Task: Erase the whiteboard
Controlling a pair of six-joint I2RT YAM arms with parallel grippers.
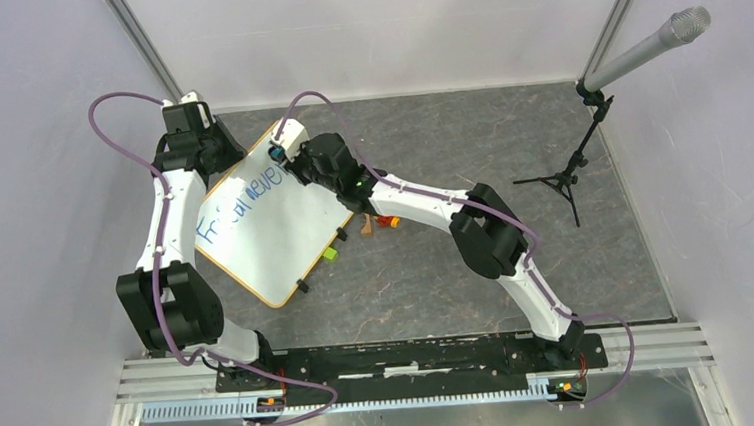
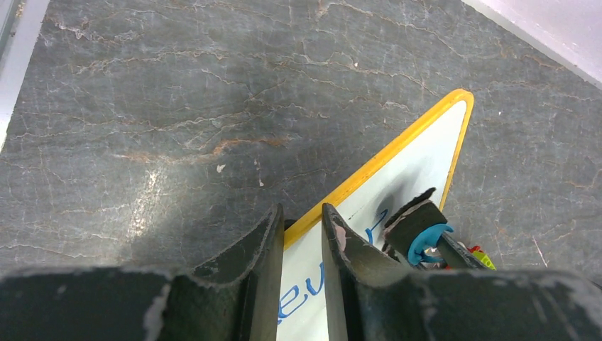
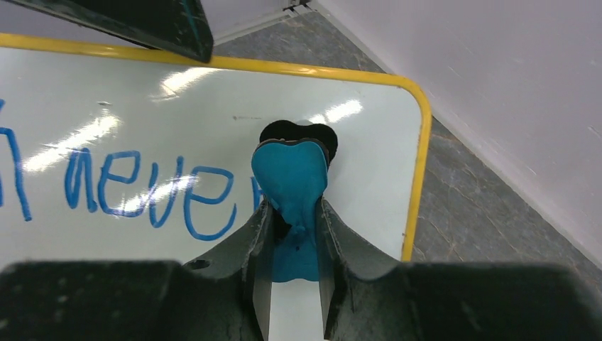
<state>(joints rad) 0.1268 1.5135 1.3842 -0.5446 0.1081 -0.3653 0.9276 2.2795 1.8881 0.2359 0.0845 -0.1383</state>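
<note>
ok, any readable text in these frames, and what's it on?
"neve", then a letter half hidden by the eraser: blue marker on the whiteboard.
The blue writing before it on the same board: too small and slanted to read in the top view, cut off in the wrist views.
No readable labels anywhere else.

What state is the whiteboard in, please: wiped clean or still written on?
Still written on: blue handwriting crosses the whiteboard, beside the eraser in the right gripper.
</note>
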